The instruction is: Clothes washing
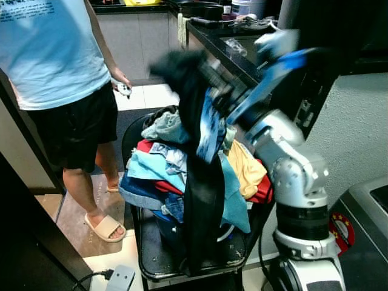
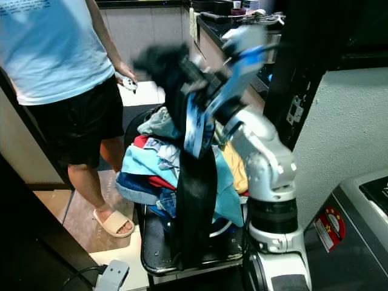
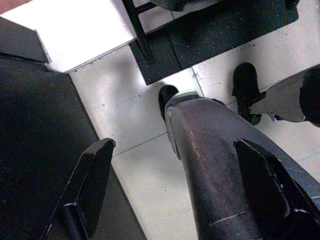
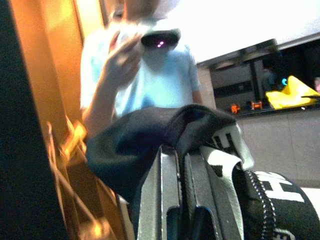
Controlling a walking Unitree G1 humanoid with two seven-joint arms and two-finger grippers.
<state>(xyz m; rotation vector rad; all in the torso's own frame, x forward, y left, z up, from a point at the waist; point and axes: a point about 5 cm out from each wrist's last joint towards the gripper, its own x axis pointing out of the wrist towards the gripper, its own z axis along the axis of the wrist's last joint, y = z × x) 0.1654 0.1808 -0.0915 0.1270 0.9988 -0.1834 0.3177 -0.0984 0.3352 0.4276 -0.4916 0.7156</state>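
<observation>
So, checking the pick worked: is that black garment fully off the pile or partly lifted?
Partly lifted. The right tool holds the black garment's top up; its lower length hangs against the clothes pile.

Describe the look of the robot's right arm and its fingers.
The right arm is glossy silver with rounded joint housings, a black band low down, and a blue forearm section. In the right wrist view its fingers are long, flat and dark, with pale metallic faces.

right arm (image 1: 291,163): silver rounded joint housings, a black ring band below the elbow, a blue forearm panel
right gripper (image 4: 182,210): grey metal finger edges beside black parts
left gripper (image 3: 175,195): two long black fingers, matte
robot's leg (image 3: 220,170): dark grey rounded shell, scuffed, pale collar
</observation>
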